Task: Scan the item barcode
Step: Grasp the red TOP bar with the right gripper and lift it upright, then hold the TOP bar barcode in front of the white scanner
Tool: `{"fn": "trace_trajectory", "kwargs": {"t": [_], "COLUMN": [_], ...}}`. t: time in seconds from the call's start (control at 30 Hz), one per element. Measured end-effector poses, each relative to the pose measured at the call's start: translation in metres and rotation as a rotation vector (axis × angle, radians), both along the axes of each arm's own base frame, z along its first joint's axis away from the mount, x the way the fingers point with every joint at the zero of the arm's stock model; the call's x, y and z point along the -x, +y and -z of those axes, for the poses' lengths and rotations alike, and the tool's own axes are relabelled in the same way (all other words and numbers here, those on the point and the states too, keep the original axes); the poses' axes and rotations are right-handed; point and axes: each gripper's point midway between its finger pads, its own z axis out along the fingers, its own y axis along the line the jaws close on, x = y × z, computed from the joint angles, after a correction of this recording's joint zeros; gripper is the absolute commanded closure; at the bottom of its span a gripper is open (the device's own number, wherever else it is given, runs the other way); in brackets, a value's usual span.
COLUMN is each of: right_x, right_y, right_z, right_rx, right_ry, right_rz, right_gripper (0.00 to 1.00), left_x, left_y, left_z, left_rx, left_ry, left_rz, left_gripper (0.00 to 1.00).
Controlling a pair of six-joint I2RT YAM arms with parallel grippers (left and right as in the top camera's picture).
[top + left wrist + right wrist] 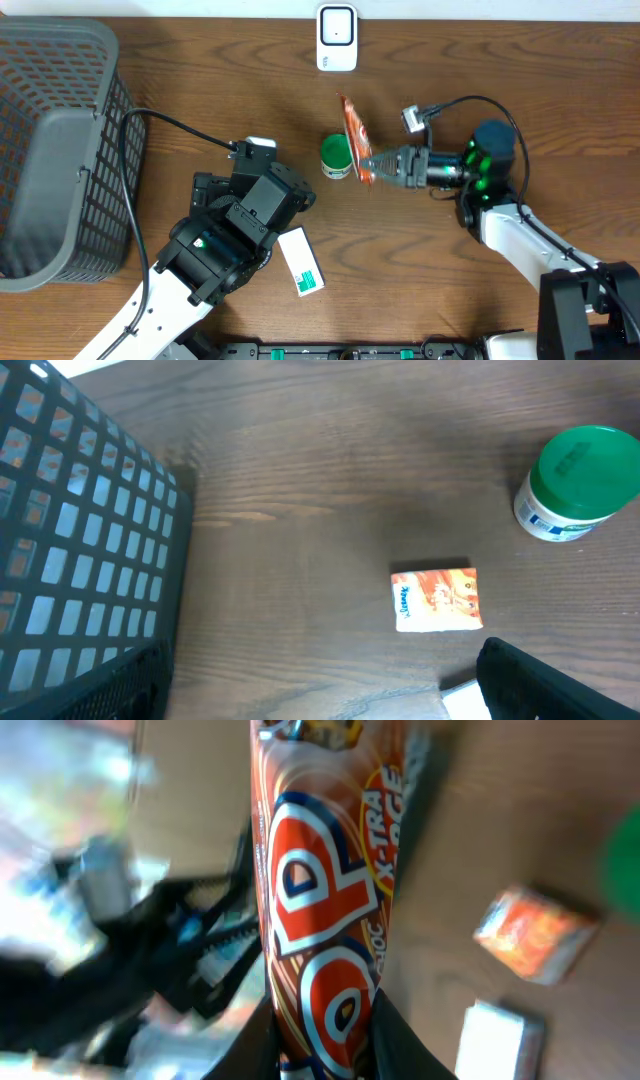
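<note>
An orange snack packet (352, 130) is the item, and my right gripper (367, 166) is shut on its lower end and holds it on edge above the table. In the right wrist view the packet (320, 900) fills the middle, pinched between the two dark fingers of the right gripper (325, 1035). The white barcode scanner (337, 38) stands at the far table edge, beyond the packet and apart from it. My left gripper (310, 698) is open over bare wood with nothing between its fingers (540, 680). In the overhead view it is hidden under the left arm (240, 225).
A green-lidded jar (336, 157) stands just left of the held packet. A white and green box (301, 262) lies by the left arm. A small orange box (437, 600) lies ahead of the left gripper. A grey mesh basket (60, 60) fills the left side.
</note>
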Motion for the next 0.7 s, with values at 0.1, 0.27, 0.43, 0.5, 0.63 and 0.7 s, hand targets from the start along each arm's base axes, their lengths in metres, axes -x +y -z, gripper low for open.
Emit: {"fn": "trace_trajectory", "kwargs": {"t": [0.1,0.27,0.43,0.5,0.63,0.7], "right_x": [-0.021,-0.03,-0.023,-0.03,-0.061,-0.078], "right_y": [0.002,0.022,0.026,0.02,0.007,-0.001], "right_z": [0.007,-0.001,0.022,0.031,0.027,0.018], "right_rx": [0.09,0.219,0.513,0.662,0.848,0.904], "right_ry": [-0.025,-0.148,-0.209,-0.314,-0.532,-0.621], "right_rz": [0.094,0.08,0.042,0.061,0.155,0.217], "right_gripper": [0.99,0.98,0.99,0.99,0.99,0.99], "left_x": [0.0,0.0,0.0,0.0,0.0,0.0], "left_y": [0.0,0.0,0.0,0.0,0.0,0.0], "left_z": [0.0,0.0,0.0,0.0,0.0,0.0], "left_rx": [0.0,0.0,0.0,0.0,0.0,0.0], "left_ry": [0.0,0.0,0.001,0.0,0.0,0.0], "left_rz": [0.0,0.0,0.0,0.0,0.0,0.0], "left_gripper": [0.03,0.03,0.03,0.03,0.03,0.03]}}
